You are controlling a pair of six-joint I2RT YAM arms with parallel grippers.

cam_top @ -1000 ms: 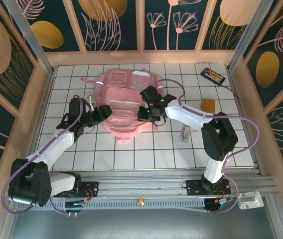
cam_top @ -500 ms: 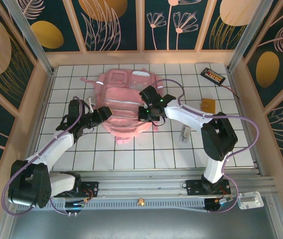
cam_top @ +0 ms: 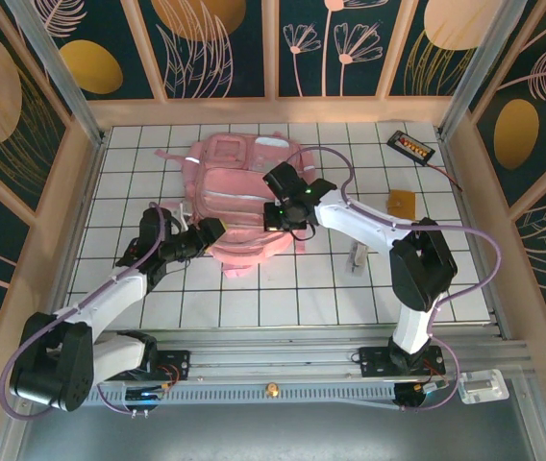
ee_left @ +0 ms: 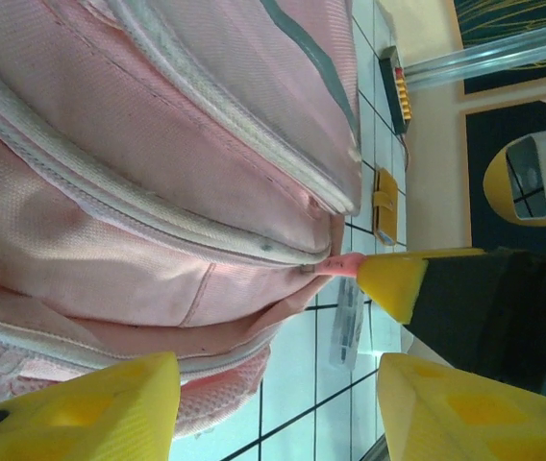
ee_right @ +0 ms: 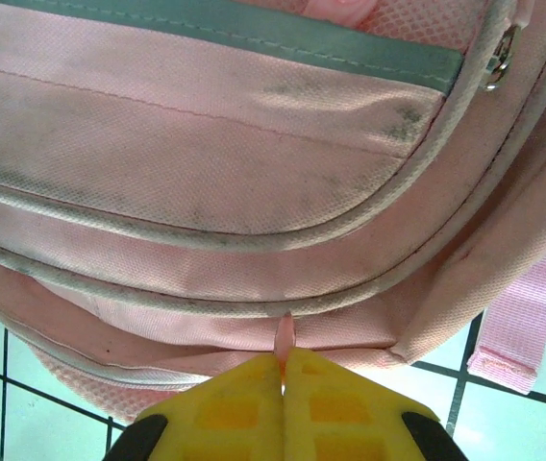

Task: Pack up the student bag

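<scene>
The right tool (ee_right: 283,370) is now clamped on the zipper pull (ee_right: 285,336) of the student bag (cam_top: 239,182). The left tool (cam_top: 208,230), brought closer, is held apart, so unzipping can likely be started.

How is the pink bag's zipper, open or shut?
Shut: the student bag's zipper lines show no gap; the right gripper pinches the pink pull tab.

Bright, even overhead light, barely any shadows. Wrist shots are sharp on the bag (ee_left: 158,192), but the far background goes soft.
</scene>
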